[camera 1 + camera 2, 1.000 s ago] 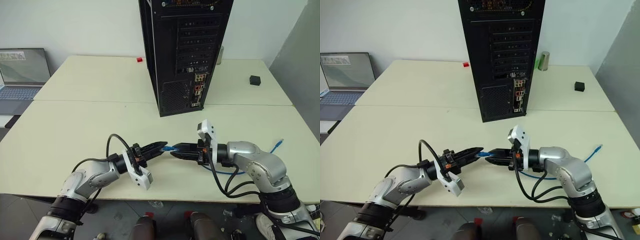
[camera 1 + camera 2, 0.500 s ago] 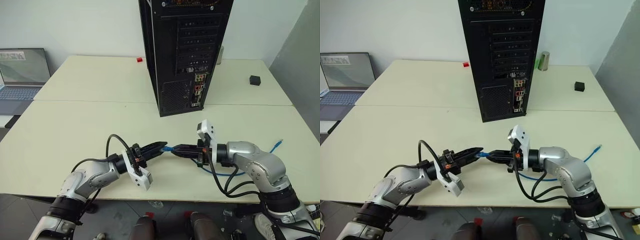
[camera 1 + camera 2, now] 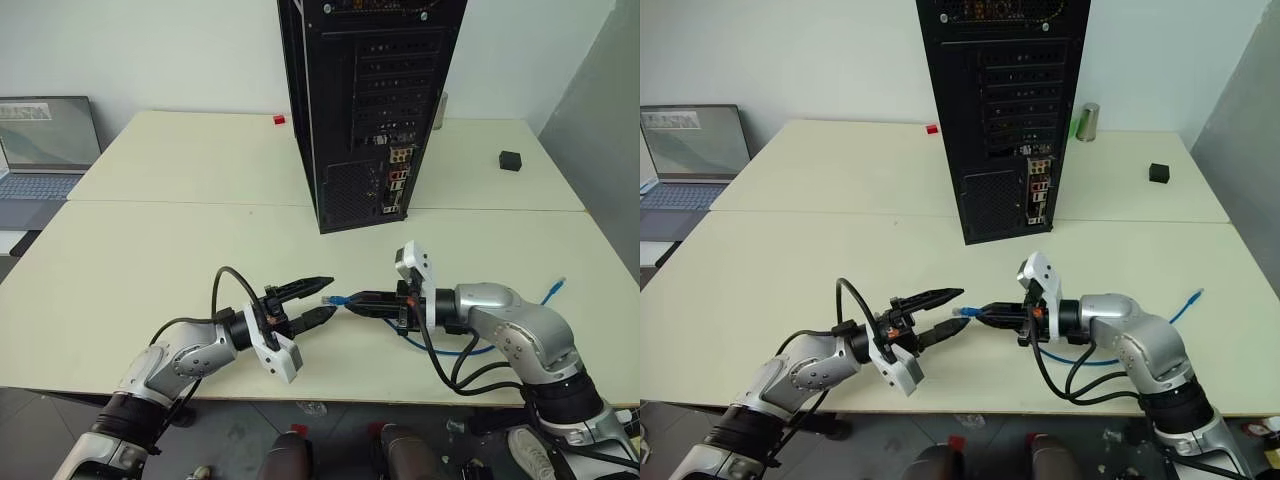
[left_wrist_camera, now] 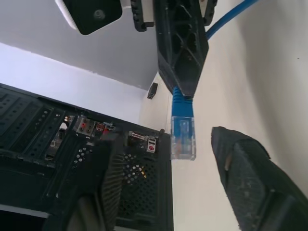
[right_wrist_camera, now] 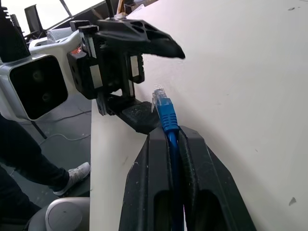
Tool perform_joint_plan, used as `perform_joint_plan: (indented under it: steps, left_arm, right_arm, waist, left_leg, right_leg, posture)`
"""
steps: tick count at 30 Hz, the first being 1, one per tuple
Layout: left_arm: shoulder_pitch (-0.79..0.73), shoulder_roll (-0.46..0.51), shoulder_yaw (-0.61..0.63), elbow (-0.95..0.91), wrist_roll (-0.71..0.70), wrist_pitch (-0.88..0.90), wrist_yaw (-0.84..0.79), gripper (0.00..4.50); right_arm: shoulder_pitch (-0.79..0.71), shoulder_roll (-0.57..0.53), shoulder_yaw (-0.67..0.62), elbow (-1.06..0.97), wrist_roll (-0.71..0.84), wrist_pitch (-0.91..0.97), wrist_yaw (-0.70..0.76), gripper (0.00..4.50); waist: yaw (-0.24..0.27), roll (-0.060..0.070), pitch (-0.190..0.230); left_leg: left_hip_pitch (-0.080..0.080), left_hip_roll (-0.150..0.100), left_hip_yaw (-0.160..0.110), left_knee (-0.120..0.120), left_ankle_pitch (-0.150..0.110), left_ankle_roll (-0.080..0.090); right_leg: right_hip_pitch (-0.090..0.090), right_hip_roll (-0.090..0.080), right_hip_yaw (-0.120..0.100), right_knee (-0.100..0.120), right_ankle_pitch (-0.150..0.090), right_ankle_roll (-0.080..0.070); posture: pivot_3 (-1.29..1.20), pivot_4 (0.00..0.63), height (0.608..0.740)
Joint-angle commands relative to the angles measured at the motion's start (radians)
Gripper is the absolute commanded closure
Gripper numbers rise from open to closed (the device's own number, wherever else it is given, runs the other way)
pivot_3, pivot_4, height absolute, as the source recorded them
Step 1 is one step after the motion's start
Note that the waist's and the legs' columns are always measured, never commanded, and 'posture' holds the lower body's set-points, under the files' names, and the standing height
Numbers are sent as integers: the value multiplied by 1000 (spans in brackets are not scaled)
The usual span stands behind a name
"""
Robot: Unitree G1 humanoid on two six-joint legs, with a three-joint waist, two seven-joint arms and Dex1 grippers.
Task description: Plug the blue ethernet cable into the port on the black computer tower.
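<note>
The blue ethernet cable (image 3: pixel 338 298) is pinched just behind its clear plug (image 4: pixel 183 137) by my right gripper (image 3: pixel 350 300), which is shut on it and points left, low over the table. My left gripper (image 3: pixel 331 297) faces it with fingers open, and the plug hangs between them without touching either finger (image 4: pixel 243 175). The cable runs back under the right arm, and its far end (image 3: pixel 558 288) lies near the table's right edge. Behind, the black computer tower (image 3: pixel 370 110) stands upright, its rear ports (image 3: pixel 398 180) facing me.
A grey laptop (image 3: pixel 45 140) sits at the far left. A small black box (image 3: pixel 510 160) lies at the back right, a metal can (image 3: pixel 1088 121) stands behind the tower, and a tiny red piece (image 3: pixel 279 119) rests to the tower's left. Black robot cables hang from both wrists.
The left gripper has opened and let go of the plug. The right gripper has closed on the cable, and neither arm has moved.
</note>
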Motion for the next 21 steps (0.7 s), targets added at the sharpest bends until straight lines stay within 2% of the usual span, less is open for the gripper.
perform_joint_plan:
  steps: [1, 4, 7, 14, 21]
  left_arm:
    - [70, -12, 4, -110, -151, 119, -60, 675]
    - [92, -58, 8, -180, -219, 261, -99, 675]
    - [65, -143, 9, -247, -247, 464, -120, 675]
    - [-84, -424, 58, -354, -445, 1147, -94, 675]
    - [-198, -601, 99, -404, -525, 1457, -12, 675]
  right_arm:
    - [-25, -7, -112, -17, -28, -61, -86, 4500]
    - [-25, 11, -154, -27, -49, -84, -158, 4500]
    - [-23, 44, -178, -52, -134, -120, -299, 4500]
    - [-46, 149, -159, -28, -370, -231, -603, 4500]
    - [-113, 233, -157, 88, -457, -285, -710, 4500]
  waist:
    - [-2, 0, 0]
    - [0, 0, 0]
    - [1, 0, 0]
    - [-1, 0, 0]
    - [-2, 0, 0]
  left_leg:
    - [0, 0, 0, 0, 0, 0]
    - [0, 0, 0, 0, 0, 0]
    - [0, 0, 0, 0, 0, 0]
    - [-1, -1, 1, 1, 0, 0]
    - [-1, -1, 1, 0, 0, 0]
  right_leg:
    - [0, 0, 0, 0, 0, 0]
    - [0, 0, 0, 0, 0, 0]
    - [0, 0, 0, 0, 0, 0]
    - [0, 3, 0, 1, 0, 0]
    - [0, 4, 1, 1, 0, 0]
  posture:
    - [0, 150, 740]
    - [0, 150, 740]
    - [0, 150, 740]
    - [0, 150, 740]
    - [0, 150, 740]
